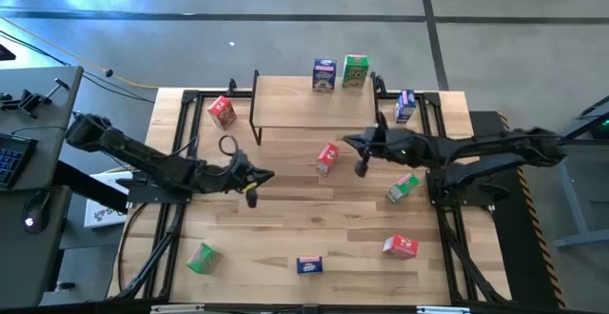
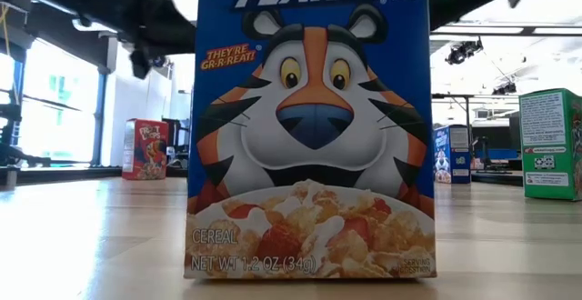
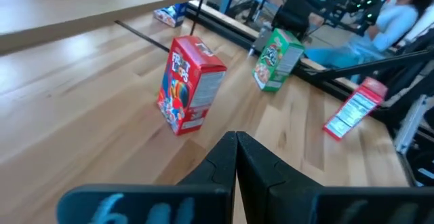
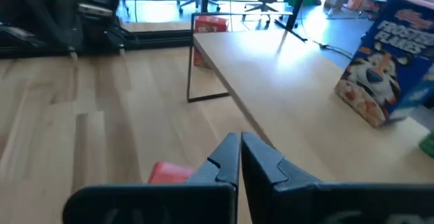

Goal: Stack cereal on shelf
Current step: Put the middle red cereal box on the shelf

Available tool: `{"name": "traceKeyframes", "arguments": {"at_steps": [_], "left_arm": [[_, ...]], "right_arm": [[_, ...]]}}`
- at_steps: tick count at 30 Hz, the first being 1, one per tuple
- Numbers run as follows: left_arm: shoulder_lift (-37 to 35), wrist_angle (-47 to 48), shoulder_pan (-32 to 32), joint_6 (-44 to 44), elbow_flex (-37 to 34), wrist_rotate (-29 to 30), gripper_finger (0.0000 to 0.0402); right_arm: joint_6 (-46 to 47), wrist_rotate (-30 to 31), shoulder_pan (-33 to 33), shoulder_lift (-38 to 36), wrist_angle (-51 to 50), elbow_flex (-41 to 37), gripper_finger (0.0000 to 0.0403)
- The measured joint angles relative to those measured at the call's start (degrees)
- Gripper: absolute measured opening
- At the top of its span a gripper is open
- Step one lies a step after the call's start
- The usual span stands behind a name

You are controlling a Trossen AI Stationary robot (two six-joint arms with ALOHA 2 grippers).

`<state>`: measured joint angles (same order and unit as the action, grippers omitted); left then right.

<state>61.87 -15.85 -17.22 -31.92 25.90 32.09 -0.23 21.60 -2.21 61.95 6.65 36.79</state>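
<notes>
Slatted wooden tabletop [image 1: 285, 228] carries the shelf [image 1: 314, 105] at its far edge, where we see a blue box [image 1: 324, 75] and a green box [image 1: 355, 70] standing on the top board. Other cereal boxes lie scattered on the tabletop; a red box [image 1: 326, 158] stands just before the shelf. Our left gripper [image 1: 257, 186] and right gripper [image 1: 363, 152] hover either side of it, fingers pressed together, holding nothing.

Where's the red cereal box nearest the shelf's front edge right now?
In the high view, the red cereal box stands on the table just in front of the shelf, toward its right end, beside the right tool.
</notes>
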Motion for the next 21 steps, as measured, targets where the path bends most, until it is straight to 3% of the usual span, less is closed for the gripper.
{"name": "traceKeyframes", "arguments": {"at_steps": [9,15,21], "left_arm": [[12.8,-0.3,7.1,7.6,10.3,-7.2,0.004],[21.0,0.5,11.4,13.6,19.1,-11.0,0.0108],[30.1,4.3,14.9,14.1,28.4,-15.0,0.0187]], "right_arm": [[0.6,5.3,4.8,-7.4,0.2,-6.5,0.0],[1.5,7.2,6.5,-8.1,0.0,-7.7,0.0],[1.4,7.5,6.9,-8.1,0.0,-7.7,0.0]]}}
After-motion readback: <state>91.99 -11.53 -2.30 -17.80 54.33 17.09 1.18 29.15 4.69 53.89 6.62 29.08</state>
